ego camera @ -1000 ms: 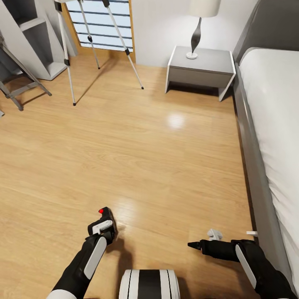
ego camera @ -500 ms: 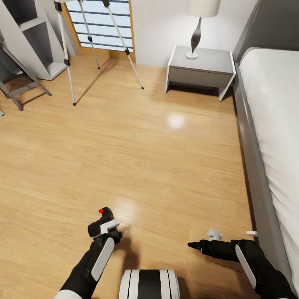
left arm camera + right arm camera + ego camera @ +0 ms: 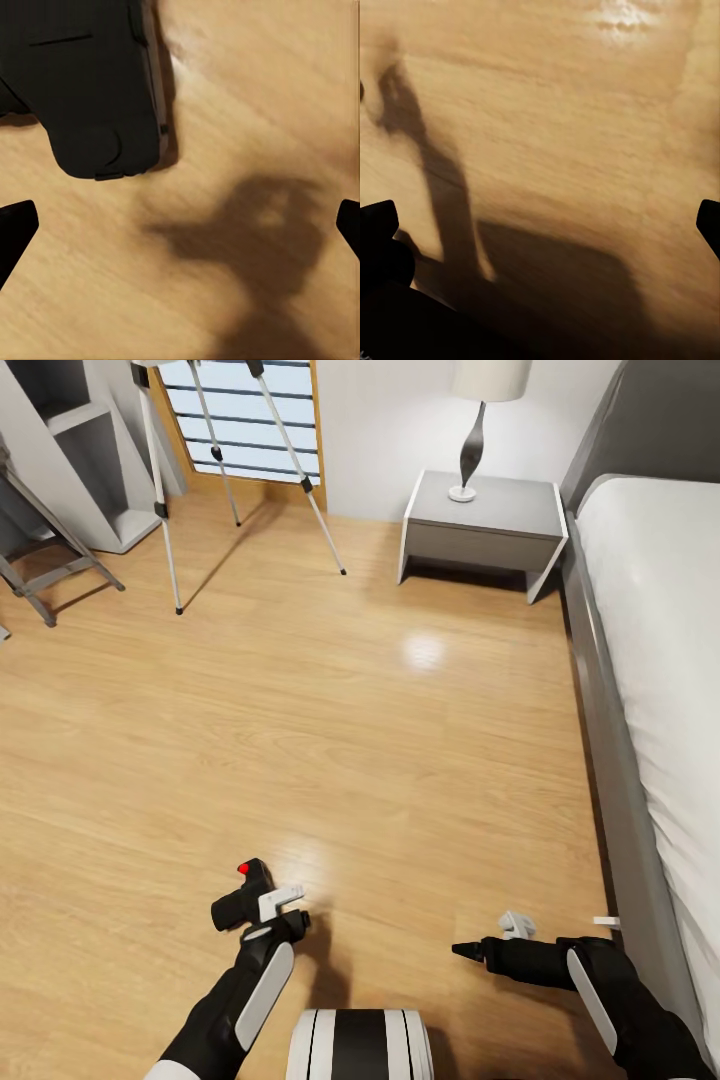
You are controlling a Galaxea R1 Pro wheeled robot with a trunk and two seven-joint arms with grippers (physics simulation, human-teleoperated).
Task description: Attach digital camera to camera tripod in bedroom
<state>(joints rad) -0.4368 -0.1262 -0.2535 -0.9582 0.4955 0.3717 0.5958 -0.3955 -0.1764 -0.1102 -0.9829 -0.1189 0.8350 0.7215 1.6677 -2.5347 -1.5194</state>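
A bedroom seen from the robot's head, looking down over both arms onto a light wood floor [image 3: 380, 740]. The digital camera [image 3: 243, 895], a chunky black body with a red dot on top, sits low in the picture just ahead of the robot's left arm. In the left wrist view the camera [image 3: 90, 82] lies off to one side of the line between the fingers, not between them, and both fingertips [image 3: 15, 225] sit far apart at the picture's edges. So the left pincer [image 3: 272, 910] is spread wide and grips nothing; whether it touches the camera's side cannot be told. It seems placed there to line up for a fresh grasp.

The right pincer [image 3: 470, 952] hovers low over bare floor, near the grey bed frame [image 3: 610, 760], its dark tip pointing towards the robot's middle. The right wrist view shows its fingertips [image 3: 379, 221] wide apart above wood and shadow, so it too is spread and empty, probably held aside to keep out of the way.

The camera tripod [image 3: 165, 490] stands well apart at the far left by the window [image 3: 240, 420], its silver legs splayed for balance, its head cut off by the top edge. A grey nightstand [image 3: 485, 525] with a lamp [image 3: 475, 430] stands beside the bed. Judging from this, the camera must first be picked up, then carried across the room.
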